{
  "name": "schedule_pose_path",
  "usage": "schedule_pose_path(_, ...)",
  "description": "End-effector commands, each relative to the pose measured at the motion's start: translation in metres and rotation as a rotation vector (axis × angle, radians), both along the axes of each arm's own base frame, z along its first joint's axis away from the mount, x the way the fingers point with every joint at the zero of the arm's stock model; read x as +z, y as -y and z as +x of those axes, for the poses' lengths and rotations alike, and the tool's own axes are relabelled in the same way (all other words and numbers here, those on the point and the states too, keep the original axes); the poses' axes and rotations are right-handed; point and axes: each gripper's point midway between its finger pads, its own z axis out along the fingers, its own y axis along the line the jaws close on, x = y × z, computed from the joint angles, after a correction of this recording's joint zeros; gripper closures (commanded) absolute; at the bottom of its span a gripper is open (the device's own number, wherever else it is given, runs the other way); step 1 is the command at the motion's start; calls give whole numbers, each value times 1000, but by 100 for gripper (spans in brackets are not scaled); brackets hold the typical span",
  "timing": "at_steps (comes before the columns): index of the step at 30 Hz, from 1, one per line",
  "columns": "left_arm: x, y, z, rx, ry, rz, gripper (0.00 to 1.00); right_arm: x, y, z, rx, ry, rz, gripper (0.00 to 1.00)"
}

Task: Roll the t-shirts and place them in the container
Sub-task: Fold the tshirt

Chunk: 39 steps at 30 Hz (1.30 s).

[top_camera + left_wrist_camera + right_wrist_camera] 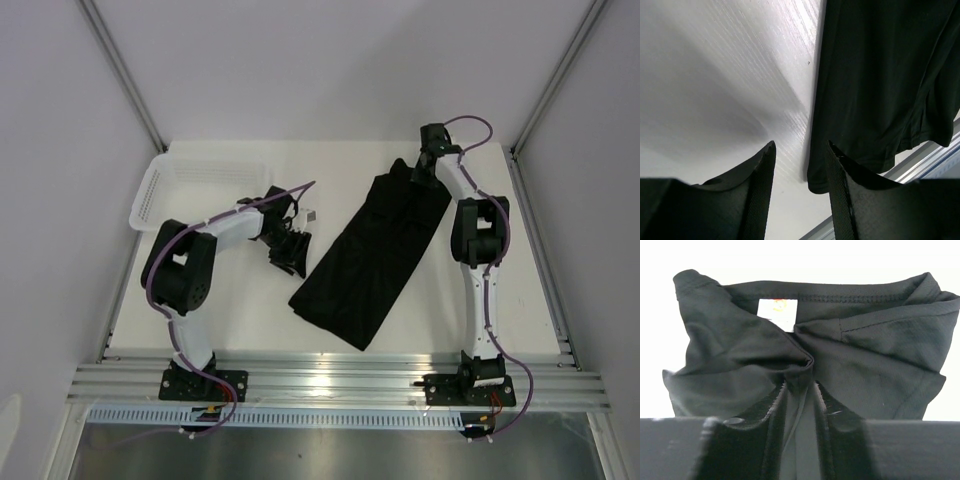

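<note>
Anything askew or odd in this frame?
The t-shirt lies diagonally across the table, its collar end bunched into creases where the right gripper pinches it. Nothing looks damaged.

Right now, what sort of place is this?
Probably a lab test cell: bare white walls enclosing a white table, aluminium rail along its near edge, with a t-shirt and basket on it.

Matte cloth t-shirt (pixel 375 255), smooth white table (pixel 245 312)
</note>
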Motion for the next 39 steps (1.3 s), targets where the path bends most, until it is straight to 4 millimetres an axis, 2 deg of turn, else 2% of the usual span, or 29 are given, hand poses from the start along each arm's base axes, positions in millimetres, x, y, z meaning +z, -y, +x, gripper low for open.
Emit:
schedule_pose_path(1, -4, 9, -3, 5, -22, -38, 54, -3, -4, 12, 11, 29, 6, 73)
schedule_pose_path(3, -4, 10, -5, 4, -32, -43, 57, -6, -1, 14, 5, 29, 9, 78)
schedule_pose_path(4, -7, 10, -8, 3, -41, -45, 60, -9, -2, 14, 5, 26, 13, 85)
schedule_pose_path(5, -6, 12, -10, -2, -48, -62, 69, -10, -4, 14, 10, 25, 22, 89)
schedule_pose_path(7, -7, 15, -14, -5, -64, -80, 80, -15, -7, 18, 14, 36, 36, 97)
schedule_pose_path(8, -7, 17, -16, -8, -71, -93, 87, -15, -12, 20, 22, 43, 47, 99)
schedule_pose_path(9, -5, 21, -19, -17, -86, -119, 90, -8, -16, 27, 31, 68, 50, 99)
schedule_pose_path(10, -7, 22, -24, -21, -100, -130, 94, -15, -23, 29, 42, 61, 51, 99)
schedule_pose_path(12, -10, 28, -38, -36, -140, -158, 96, -8, -31, 38, 50, 90, 59, 99)
schedule_pose_path(13, -12, 29, -41, -42, -148, -165, 96, -14, -35, 39, 51, 87, 63, 99)
schedule_pose_path(14, -14, 31, -43, -50, -152, -173, 96, -14, -37, 41, 48, 93, 72, 99)
schedule_pose_path(15, -18, 32, -54, -64, -176, -178, 96, -12, -41, 45, 53, 109, 85, 98)
schedule_pose_path(17, -21, 36, -58, -74, -180, -199, 95, -12, -43, 49, 53, 125, 99, 98)
schedule_pose_path(19, -18, 41, -61, -87, -190, -227, 93, -9, -43, 51, 51, 136, 95, 96)
schedule_pose_path(21, -18, 48, -67, -114, -196, -236, 92, -3, -46, 56, 68, 160, 103, 89)
schedule_pose_path(22, -18, 50, -70, -122, -206, -240, 91, 1, -48, 58, 81, 172, 110, 85)
schedule_pose_path(23, -17, 54, -71, -136, -205, -246, 90, 4, -49, 59, 89, 177, 112, 75)
schedule_pose_path(25, -16, 55, -71, -137, -209, -247, 88, 14, -50, 59, 95, 185, 111, 67)
schedule_pose_path(26, -15, 52, -68, -125, -210, -239, 88, 30, -49, 59, 95, 207, 112, 62)
schedule_pose_path(28, -16, 46, -61, -103, -195, -205, 89, 42, -47, 55, 101, 219, 101, 59)
schedule_pose_path(29, -15, 42, -54, -87, -185, -197, 89, 70, -47, 55, 105, 267, 107, 57)
schedule_pose_path(32, -12, 33, -43, -56, -169, -179, 89, 97, -44, 45, 111, 288, 80, 55)
schedule_pose_path(33, -11, 31, -42, -53, -165, -172, 89, 121, -43, 39, 110, 316, 76, 55)
schedule_pose_path(34, -9, 30, -39, -54, -154, -166, 89, 125, -39, 30, 103, 296, 59, 55)
schedule_pose_path(35, -9, 28, -39, -59, -146, -156, 88, 116, -35, 18, 93, 254, 48, 55)
schedule_pose_path(36, -8, 27, -40, -62, -145, -154, 87, 135, -31, 4, 82, 259, 42, 55)
schedule_pose_path(38, -4, 26, -41, -67, -143, -152, 83, 124, -21, -30, 47, 164, 13, 55)
schedule_pose_path(39, -3, 25, -41, -67, -137, -145, 80, 113, -21, -67, 52, 95, -2, 56)
